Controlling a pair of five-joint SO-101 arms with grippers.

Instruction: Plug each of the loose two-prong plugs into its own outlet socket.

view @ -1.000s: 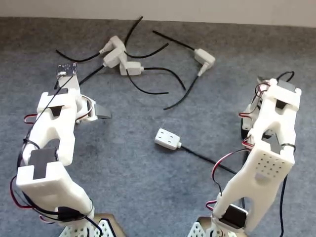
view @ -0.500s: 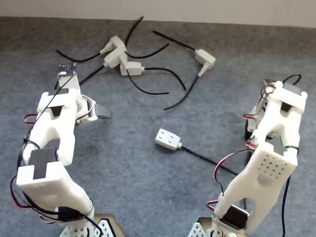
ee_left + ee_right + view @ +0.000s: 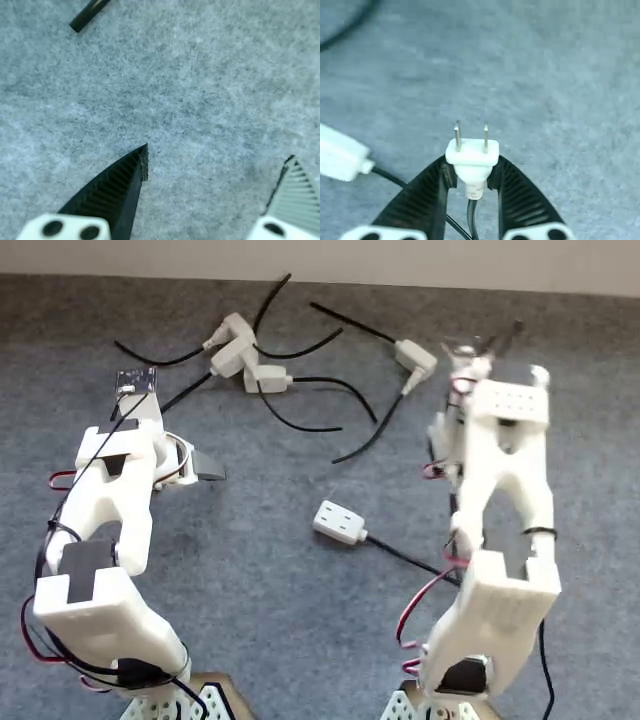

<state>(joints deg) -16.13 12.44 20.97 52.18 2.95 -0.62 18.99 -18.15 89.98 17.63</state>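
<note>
Right end effector [image 3: 472, 163] grasps a plug [image 3: 471, 153], apart from the outlet [image 3: 339, 153]; left end effector [image 3: 218, 156] hangs released over the table [image 3: 200, 75].

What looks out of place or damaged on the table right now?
Nothing looks damaged or spilled. The one untidy spot is at the table's far side: three white plugs bunched together, their black cords crossing. The right gripper holds a two-prong plug squarely, prongs pointing away from it.
</note>
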